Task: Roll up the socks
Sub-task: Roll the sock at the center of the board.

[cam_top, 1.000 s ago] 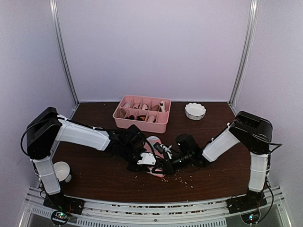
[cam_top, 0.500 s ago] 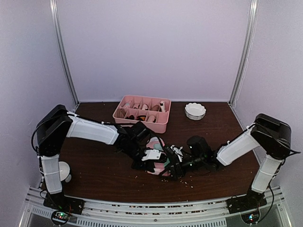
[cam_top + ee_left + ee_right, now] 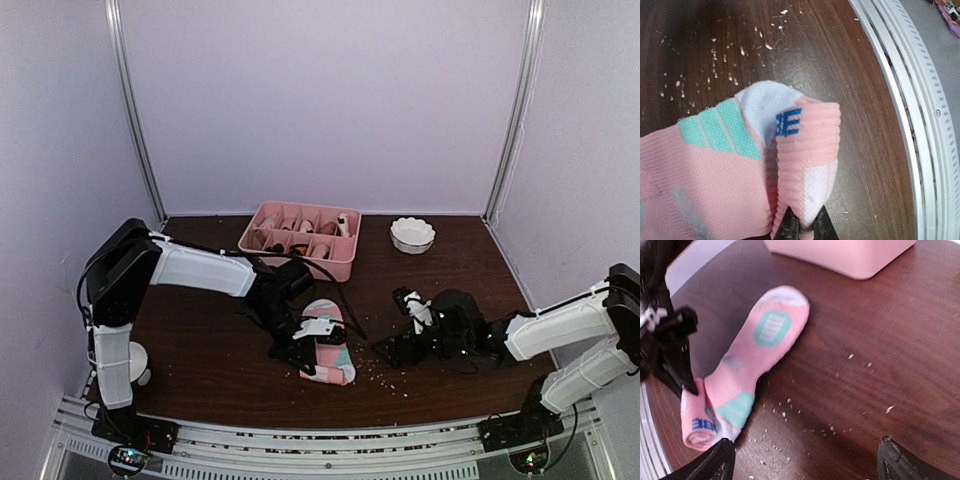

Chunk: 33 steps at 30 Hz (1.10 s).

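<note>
A pink sock (image 3: 333, 352) with teal and white patches lies lengthwise on the dark table, its near end folded over into a short roll (image 3: 807, 150). My left gripper (image 3: 805, 229) is shut on that folded cuff, and in the top view it (image 3: 308, 362) sits at the sock's near left side. From the right wrist the sock (image 3: 757, 352) lies flat with the roll (image 3: 697, 422) at its near end. My right gripper (image 3: 807, 462) is open wide over bare table, to the right of the sock and apart from it (image 3: 393, 340). More rolled socks are in view in the tray.
A pink divided tray (image 3: 300, 262) stands behind the sock. A white bowl (image 3: 412, 234) is at the back right and a white cup (image 3: 130, 360) at the near left. Crumbs (image 3: 385, 378) dot the table. The metal rail (image 3: 910, 125) runs along the near edge.
My right gripper has opened, let go of the sock and drawn back to the right. The left gripper has stayed shut on the folded cuff, shifting slightly toward the near edge with it.
</note>
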Tool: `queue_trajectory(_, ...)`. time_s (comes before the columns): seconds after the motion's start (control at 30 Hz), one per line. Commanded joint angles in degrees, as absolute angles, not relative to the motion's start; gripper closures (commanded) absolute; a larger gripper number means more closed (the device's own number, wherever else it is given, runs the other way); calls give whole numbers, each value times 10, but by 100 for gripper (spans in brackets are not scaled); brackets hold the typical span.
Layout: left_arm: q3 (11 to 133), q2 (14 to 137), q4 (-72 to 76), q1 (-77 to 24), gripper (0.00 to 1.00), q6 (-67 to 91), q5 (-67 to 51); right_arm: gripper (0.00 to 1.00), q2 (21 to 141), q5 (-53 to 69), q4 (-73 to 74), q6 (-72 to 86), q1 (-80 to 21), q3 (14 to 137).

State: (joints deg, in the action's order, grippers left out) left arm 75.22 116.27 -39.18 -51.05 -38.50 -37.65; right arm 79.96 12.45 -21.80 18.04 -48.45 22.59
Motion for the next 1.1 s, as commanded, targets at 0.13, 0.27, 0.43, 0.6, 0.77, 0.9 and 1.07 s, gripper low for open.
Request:
queue_trajectory(0.13,777,1210,-533,-521,100,-400,-338,0,724,-56,-221,183,-478,213)
queue_trajectory(0.27,819,1249,-572,-527,100,-397,-350,0,736,-98,-212,75,-550,219)
queue_trajectory(0.43,906,1326,-655,-526,100,-413,-377,7,741,-138,-263,-70,-678,177)
queue_trajectory(0.6,946,1374,-679,-514,100,-395,-390,14,780,-149,-218,-118,-750,215)
queue_trajectory(0.77,954,1397,-666,-505,100,-361,-365,23,853,-134,-187,-173,-784,284)
queue_trajectory(0.9,958,1411,-657,-504,100,-336,-338,28,895,-119,-204,-204,-784,317)
queue_trajectory(1.07,964,1424,-657,-505,100,-328,-305,40,951,-91,-171,-246,-783,374)
